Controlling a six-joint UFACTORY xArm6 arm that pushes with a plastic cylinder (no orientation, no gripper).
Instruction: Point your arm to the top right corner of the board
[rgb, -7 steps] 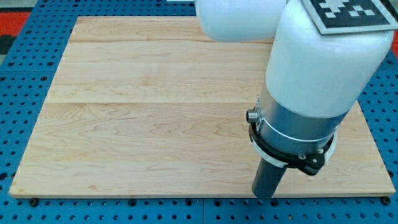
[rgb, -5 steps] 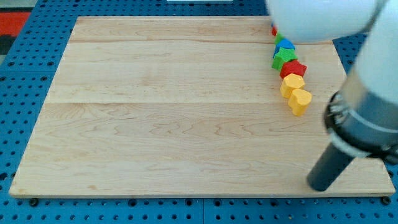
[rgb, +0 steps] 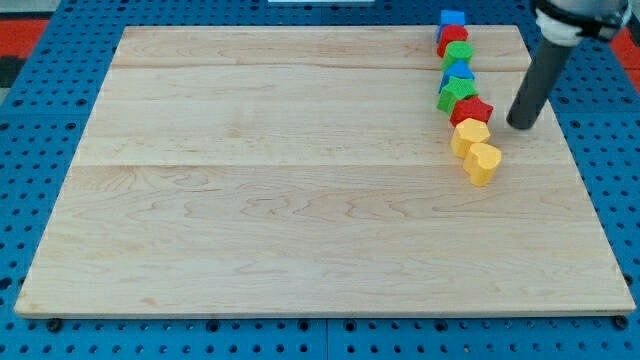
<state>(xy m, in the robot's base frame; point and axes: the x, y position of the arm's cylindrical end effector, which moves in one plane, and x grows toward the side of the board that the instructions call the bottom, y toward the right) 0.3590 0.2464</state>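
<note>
My tip (rgb: 520, 125) rests on the wooden board (rgb: 280, 170) near its right edge, just right of a column of blocks and apart from them. From the view's top down the column holds a blue block (rgb: 453, 19), a red block (rgb: 452, 37), a green block (rgb: 458, 53), a second blue block (rgb: 460, 74), a green star (rgb: 455, 95), a red star (rgb: 471, 110), a yellow block (rgb: 469, 134) and a yellow heart (rgb: 483, 161). The tip is level with the red star. The board's top right corner (rgb: 520, 29) lies straight above the tip.
A blue pegboard (rgb: 40, 150) surrounds the board on all sides. A red patch (rgb: 20, 40) shows at the view's top left.
The arm has swung from the board's bottom right up toward the view's top right. The tip now stands beside the red star, and the top of the block column is uncovered.
</note>
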